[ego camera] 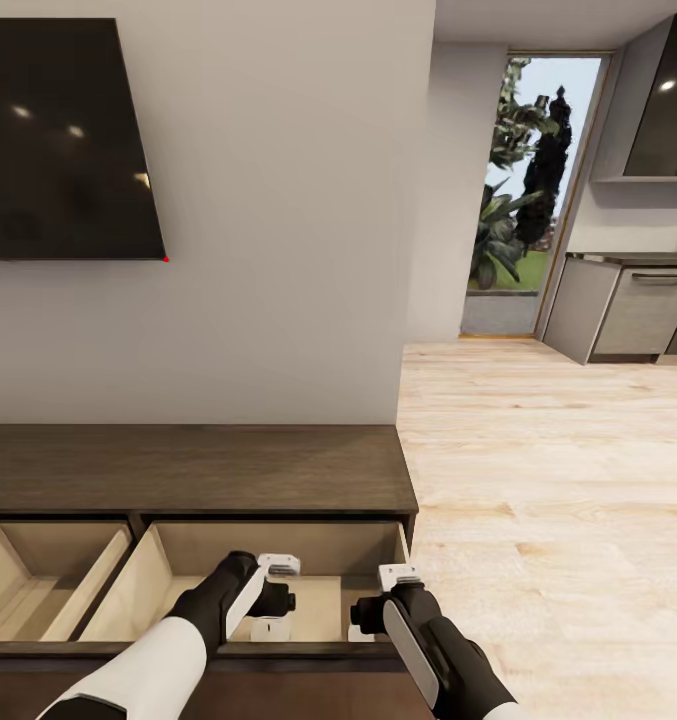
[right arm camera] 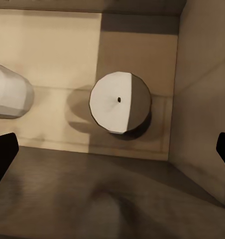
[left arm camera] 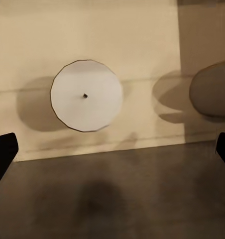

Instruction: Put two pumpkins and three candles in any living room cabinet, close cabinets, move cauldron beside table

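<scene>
A black TV (ego camera: pixel 63 140) hangs on the wall above the dark cabinet (ego camera: pixel 193 470), which has two drawers pulled open. Over the right-hand drawer (ego camera: pixel 178 570) the left gripper (ego camera: pixel 270 598) hangs wide open and empty above one candle (left arm camera: pixel 86 95). Beside it the right gripper (ego camera: pixel 378 602), equally spread and empty, hangs above the second candle (right arm camera: pixel 120 102) near the drawer's corner.

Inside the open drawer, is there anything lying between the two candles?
No. In the left wrist view, only bare pale drawer floor with shadows separates the near candle from the other candle.
</scene>
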